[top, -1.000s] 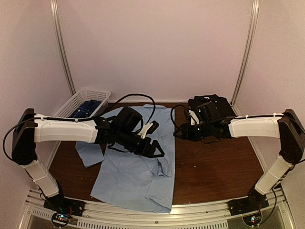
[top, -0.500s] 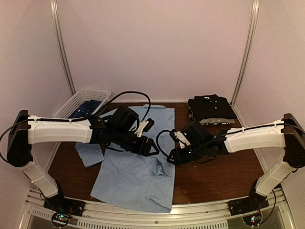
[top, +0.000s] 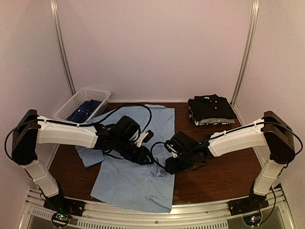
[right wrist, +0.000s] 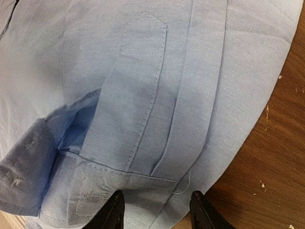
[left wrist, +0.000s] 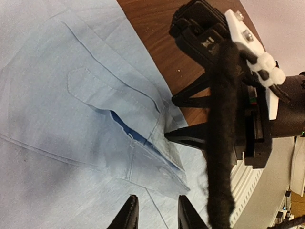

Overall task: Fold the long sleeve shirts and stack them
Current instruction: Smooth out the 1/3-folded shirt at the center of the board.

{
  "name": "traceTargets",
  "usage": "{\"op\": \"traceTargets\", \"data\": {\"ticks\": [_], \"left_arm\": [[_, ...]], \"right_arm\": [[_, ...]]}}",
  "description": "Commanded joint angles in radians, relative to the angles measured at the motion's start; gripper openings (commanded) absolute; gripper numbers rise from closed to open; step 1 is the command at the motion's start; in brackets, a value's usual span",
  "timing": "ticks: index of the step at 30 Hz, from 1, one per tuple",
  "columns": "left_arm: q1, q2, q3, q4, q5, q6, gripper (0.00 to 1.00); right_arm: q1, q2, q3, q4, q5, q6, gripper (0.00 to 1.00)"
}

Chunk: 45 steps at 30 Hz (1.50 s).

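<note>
The light blue shirt is spread flat on the wooden table, left of centre, with one sleeve doubled back over the body so that its cuff lies on top. A black shirt is seen folded at the far right corner, on top of a grey patterned one. The blue cloth is judged to be thin, light and limp. It can be expected to sag and drag when lifted, and a fold line will hardly be kept unless the cloth is carried at two points. Firmer, layered holds are offered by the stitched cuff and the sleeve placket, where a pinch is less likely to slip. The left gripper is held low over the sleeve, its jaws a little apart and nothing seen between them. The right gripper is poised at the shirt's right edge, jaws parted and empty.
</note>
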<state>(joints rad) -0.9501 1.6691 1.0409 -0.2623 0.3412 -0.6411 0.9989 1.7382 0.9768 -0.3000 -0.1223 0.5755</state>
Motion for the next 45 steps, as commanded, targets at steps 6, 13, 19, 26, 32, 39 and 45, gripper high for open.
{"op": "traceTargets", "data": {"ticks": [6, 13, 19, 26, 32, 39, 45], "left_arm": [[-0.001, 0.068, -0.024, 0.115, 0.082, 0.0, 0.3], [-0.01, 0.122, -0.013, 0.121, 0.117, 0.008, 0.31], [-0.021, 0.188, 0.034, 0.115, 0.127, 0.012, 0.34], [-0.052, 0.27, 0.124, -0.024, 0.03, 0.04, 0.37], [-0.052, 0.259, 0.11, -0.047, -0.008, 0.023, 0.41], [-0.052, 0.169, 0.066, -0.081, -0.067, 0.01, 0.44], [-0.024, 0.064, 0.013, -0.111, -0.134, -0.031, 0.44]], "right_arm": [[0.036, 0.035, 0.066, -0.064, 0.055, 0.037, 0.48], [0.033, -0.089, 0.003, -0.105, 0.154, 0.093, 0.49], [0.024, -0.182, -0.024, -0.115, 0.192, 0.12, 0.51], [0.024, -0.132, 0.013, -0.079, 0.151, 0.119, 0.51], [0.004, -0.088, 0.031, 0.01, 0.067, 0.124, 0.54], [0.015, -0.092, 0.042, 0.018, 0.052, 0.115, 0.55], [0.067, -0.118, 0.062, -0.052, 0.115, 0.103, 0.6]]}}
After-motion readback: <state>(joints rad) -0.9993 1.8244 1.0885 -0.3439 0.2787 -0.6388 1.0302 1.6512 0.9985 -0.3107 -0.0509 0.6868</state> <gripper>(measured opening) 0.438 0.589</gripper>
